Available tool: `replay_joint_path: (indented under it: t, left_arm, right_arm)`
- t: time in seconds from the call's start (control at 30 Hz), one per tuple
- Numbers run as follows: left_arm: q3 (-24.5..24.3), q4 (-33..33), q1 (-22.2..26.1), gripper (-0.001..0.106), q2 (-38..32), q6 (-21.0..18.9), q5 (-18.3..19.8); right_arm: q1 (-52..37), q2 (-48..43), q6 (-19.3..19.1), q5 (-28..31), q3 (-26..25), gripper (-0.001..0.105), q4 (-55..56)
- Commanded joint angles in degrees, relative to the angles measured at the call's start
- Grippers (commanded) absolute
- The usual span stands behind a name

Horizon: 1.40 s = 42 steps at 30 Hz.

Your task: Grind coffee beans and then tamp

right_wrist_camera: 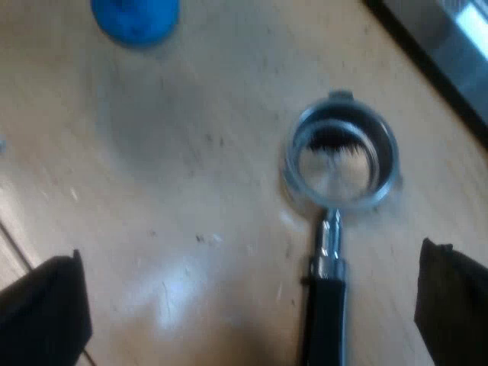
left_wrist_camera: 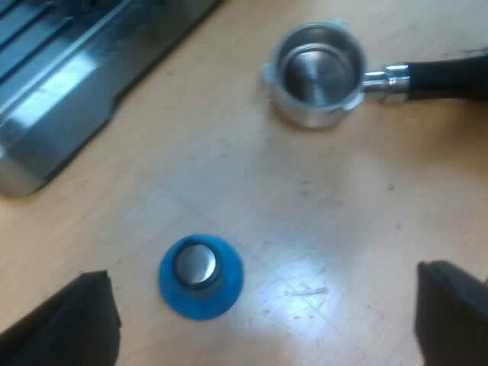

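Note:
A blue tamper (left_wrist_camera: 200, 275) with a metal top stands on the wooden table, a little ahead of my left gripper (left_wrist_camera: 267, 324), whose two black fingers (left_wrist_camera: 69, 324) are spread wide with nothing between them. Farther off lies the metal holder (left_wrist_camera: 316, 72), its basket empty and shiny, its dark handle (left_wrist_camera: 446, 76) flat on the table. In the right wrist view the same metal holder (right_wrist_camera: 341, 160) lies with its handle (right_wrist_camera: 324, 320) reaching back between the wide-apart fingers (right_wrist_camera: 450, 305) of my right gripper (right_wrist_camera: 252, 313), which hovers above it, open. The blue tamper (right_wrist_camera: 136, 19) sits beyond.
The espresso machine's metal drip tray (left_wrist_camera: 69, 84) lies close to the tamper and the holder. Its dark base edge (right_wrist_camera: 442, 57) runs past the holder's basket. Bare wooden table (left_wrist_camera: 320, 221) lies between the tamper and the holder.

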Motion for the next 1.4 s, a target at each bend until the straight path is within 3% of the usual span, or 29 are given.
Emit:
replay_joint_path:
  t: [0.03,0.13,0.17,0.27,0.53,0.97,1.4]
  left_arm:
    - [-1.1,0.7,0.0,0.08,-0.4,-1.9,-2.6]
    - [-1.5,0.6,0.0,0.08,-0.4,-3.1,-3.4]
    - [-1.5,0.9,0.0,0.08,-0.2,-3.7,-3.6]
    - [-1.5,0.9,0.0,0.08,1.4,-4.0,-3.6]
    - [-1.5,0.8,0.0,0.08,9.1,-4.0,-3.6]
    - [-1.5,-3.3,0.0,0.08,27.3,-4.0,-4.8]
    - [-1.5,-7.0,0.0,0.08,38.8,-2.7,-4.4]
  right_arm:
    - [1.2,-0.2,-4.1,0.1,-0.2,0.09,-5.7]
    - [1.7,-0.2,-4.1,0.1,0.1,0.09,-7.9]
    - [2.6,-0.2,-2.8,0.5,1.7,0.09,-14.5]
    - [2.6,-0.2,-0.3,0.4,4.4,0.09,-20.6]
    - [2.6,-0.2,-0.2,0.4,12.5,0.09,-33.9]
    - [2.6,-0.2,-0.2,0.4,14.9,0.09,-34.5]
    - [2.6,-0.2,-0.2,0.4,14.9,0.09,-34.5]
